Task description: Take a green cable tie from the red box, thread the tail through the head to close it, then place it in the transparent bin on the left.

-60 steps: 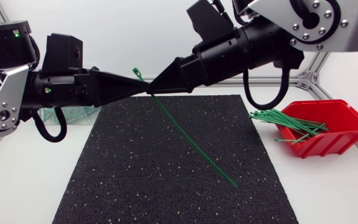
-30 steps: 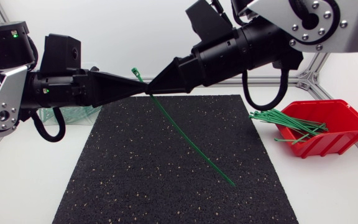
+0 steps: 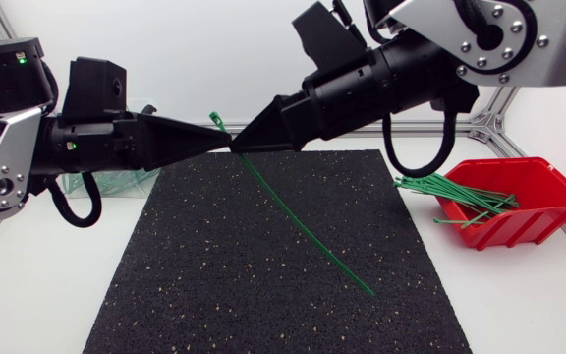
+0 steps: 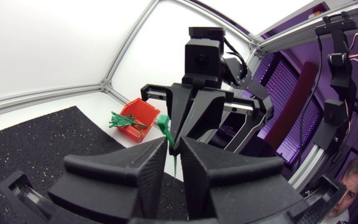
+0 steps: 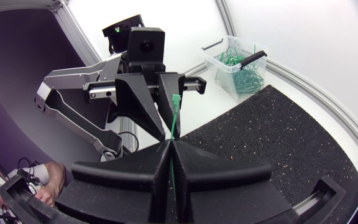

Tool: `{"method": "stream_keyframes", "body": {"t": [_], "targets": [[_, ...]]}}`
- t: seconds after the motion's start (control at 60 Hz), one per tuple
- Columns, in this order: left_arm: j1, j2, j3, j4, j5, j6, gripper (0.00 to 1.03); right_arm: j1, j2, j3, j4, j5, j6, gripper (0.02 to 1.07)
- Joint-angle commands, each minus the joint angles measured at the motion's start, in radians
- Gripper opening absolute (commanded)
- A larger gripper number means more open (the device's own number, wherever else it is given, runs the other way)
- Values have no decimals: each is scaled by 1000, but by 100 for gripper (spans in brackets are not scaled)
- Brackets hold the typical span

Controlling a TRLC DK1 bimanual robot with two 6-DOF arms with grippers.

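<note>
Above the mat's far edge my two grippers meet tip to tip. The right gripper [image 3: 238, 145] [image 5: 169, 144] is shut on a green cable tie [image 3: 293, 218] close to its head. The head [image 4: 164, 124] sticks up past the tips, and the long tail hangs slanting down over the mat. My left gripper [image 3: 226, 146] [image 4: 173, 144] faces it with a narrow gap between its jaws. The tie runs through that gap, and I see no grip on it. The red box [image 3: 534, 211] at the right holds several more green ties [image 3: 455, 192]. The transparent bin [image 5: 238, 62] [image 3: 116, 180] stands at the left behind my left arm.
A black speckled mat [image 3: 263, 285] covers the middle of the table. Some ties stick out over the red box's left rim. The bin holds several green ties and has a dark handle [image 5: 253, 57]. The aluminium frame [image 3: 460, 126] runs along the far edge.
Almost nothing: both grippers stay tip to tip with the tie, and the right arm has barely moved.
</note>
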Motion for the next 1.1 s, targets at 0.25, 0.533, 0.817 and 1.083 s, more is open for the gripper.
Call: {"method": "stream_keyframes", "body": {"t": [0.25, 0.533, 0.817, 1.083], "targets": [[30, -19, -17, 27, -4, -33, 27, 22, -30, -55, -41, 54, -56, 11], [15, -19, -35, 27, 5, -33, 27, 19, -45, -53, -23, 62, -56, 11], [2, -27, -40, 27, 5, -38, 26, 26, -50, -58, -20, 62, -53, 11], [-10, -27, -40, 31, -11, -38, 4, 33, -51, -67, -15, 60, -55, 12]]}}
